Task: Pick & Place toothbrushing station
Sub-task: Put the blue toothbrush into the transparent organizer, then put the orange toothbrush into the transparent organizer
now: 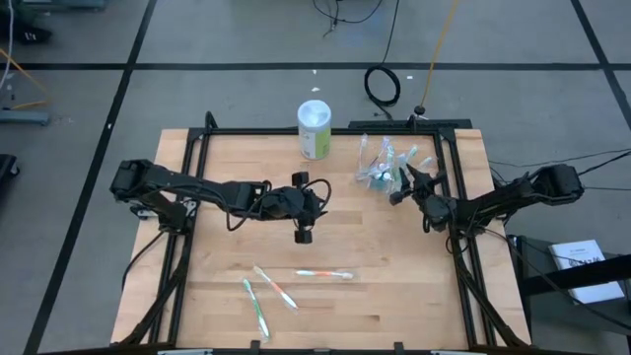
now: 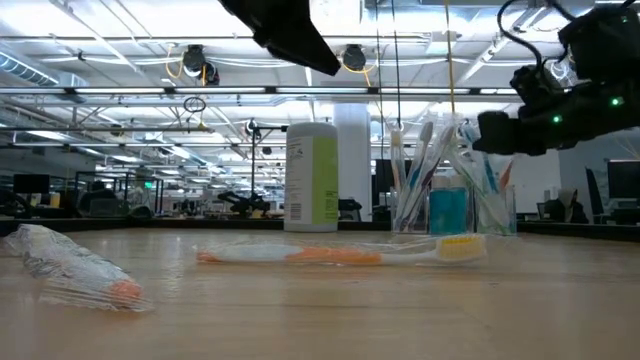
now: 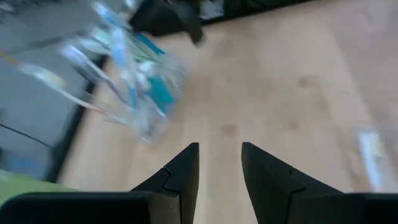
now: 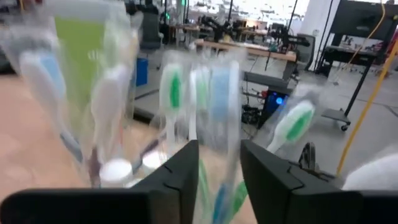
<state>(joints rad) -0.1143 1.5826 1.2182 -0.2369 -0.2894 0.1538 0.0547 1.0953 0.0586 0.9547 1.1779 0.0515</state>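
Observation:
A small clear cup [image 1: 380,174] stands at the table's far right, holding several wrapped toothbrushes and a teal toothpaste tube [image 2: 447,210]. Three wrapped toothbrushes lie flat near the front edge [image 1: 325,274] [image 1: 276,287] [image 1: 254,304]. My right gripper [image 1: 399,187] [image 4: 219,163] is open at the cup's near side, level with the tops of the brushes, with wrapped brushes right in front of and between its fingers. My left gripper [image 1: 317,203] [image 3: 220,163] is open and empty above mid-table, facing the cup [image 3: 146,93]. My right gripper has its fingers [image 4: 180,177] on either side of a wrapped toothbrush [image 4: 217,186] standing in the cup. The view is blurred and I cannot tell whether they touch it.
A tall white-and-green canister [image 1: 315,128] [image 2: 311,175] stands at the far edge, left of the cup. A black frame [image 1: 296,131] borders the wooden table. Bare wood lies between the cup and the loose brushes.

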